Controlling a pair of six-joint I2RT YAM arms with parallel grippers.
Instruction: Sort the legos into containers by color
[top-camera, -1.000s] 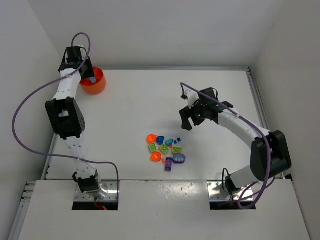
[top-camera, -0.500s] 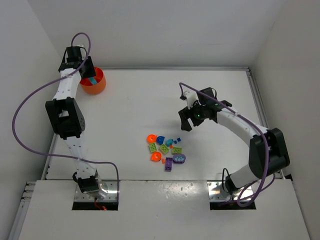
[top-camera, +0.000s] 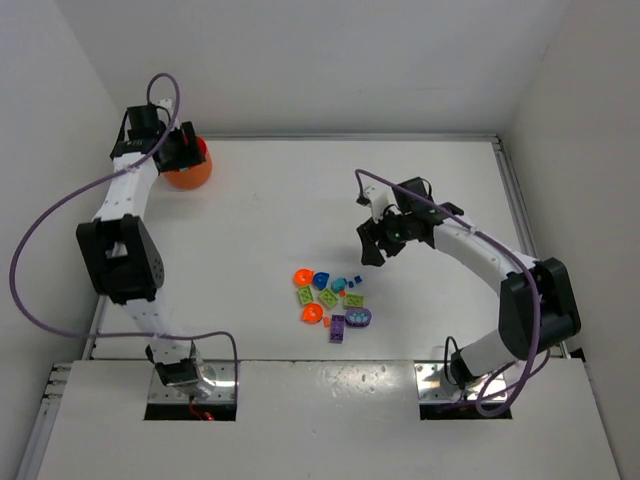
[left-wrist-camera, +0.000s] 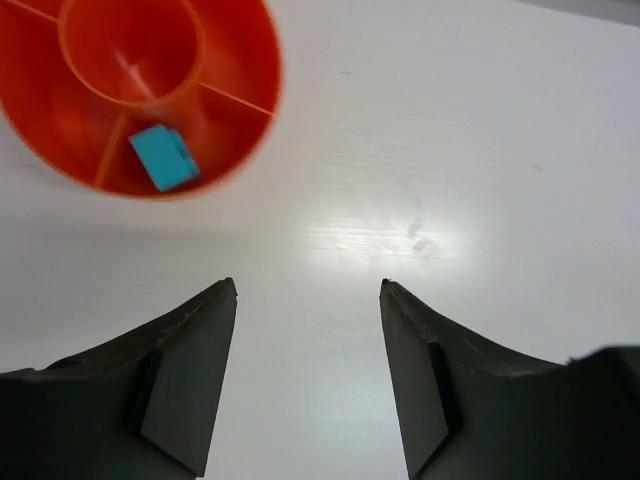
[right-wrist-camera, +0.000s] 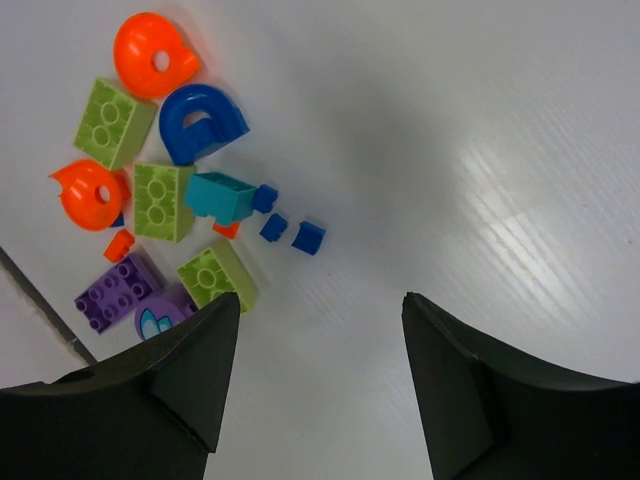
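Nearby, the legos (right-wrist-camera: 160, 200) lie clustered, not touching the spread right hand (right-wrist-camera: 320, 300).

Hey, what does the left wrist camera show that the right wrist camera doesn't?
Only the left wrist view shows the orange bowl, with one teal piece in an outer compartment. Only the right wrist view shows the loose legos: orange, lime green, blue, teal and purple. Both show the table, and the left gripper and right gripper each open and empty.
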